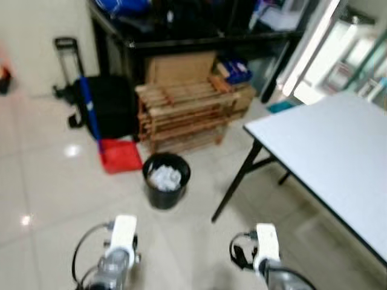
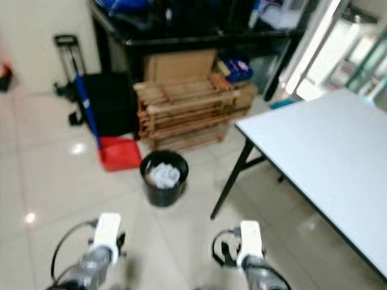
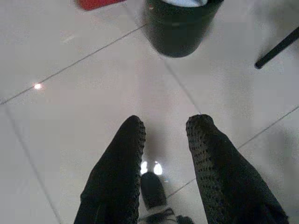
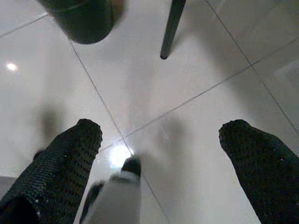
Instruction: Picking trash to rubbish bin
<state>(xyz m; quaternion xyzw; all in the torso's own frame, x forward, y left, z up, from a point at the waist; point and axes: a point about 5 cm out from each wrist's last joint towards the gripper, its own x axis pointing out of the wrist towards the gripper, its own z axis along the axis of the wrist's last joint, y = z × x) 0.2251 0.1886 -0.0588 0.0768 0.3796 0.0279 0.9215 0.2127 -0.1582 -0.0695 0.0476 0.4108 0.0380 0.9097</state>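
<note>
A black round rubbish bin (image 1: pixel 165 180) stands on the tiled floor, holding crumpled white paper (image 1: pixel 164 176). It is ahead of my two arms, slightly to the left of centre. My left arm (image 1: pixel 121 241) and right arm (image 1: pixel 266 244) hang low at the bottom of the eye views. In the left wrist view my left gripper (image 3: pixel 167 122) is open over bare tile, with the bin (image 3: pixel 182 25) just beyond its fingers. My right gripper (image 4: pixel 162 128) is spread wide open above the floor, with nothing between its fingers. Past it are the bin (image 4: pixel 79 18) and a table leg (image 4: pixel 170 28).
A white table (image 1: pixel 338 157) on black legs (image 1: pixel 236 181) fills the right side. Behind the bin stand a wooden rack (image 1: pixel 181 109), a red dustpan (image 1: pixel 120 154) with a blue handle, and a black bag (image 1: pixel 112 106). Open tiled floor lies to the left.
</note>
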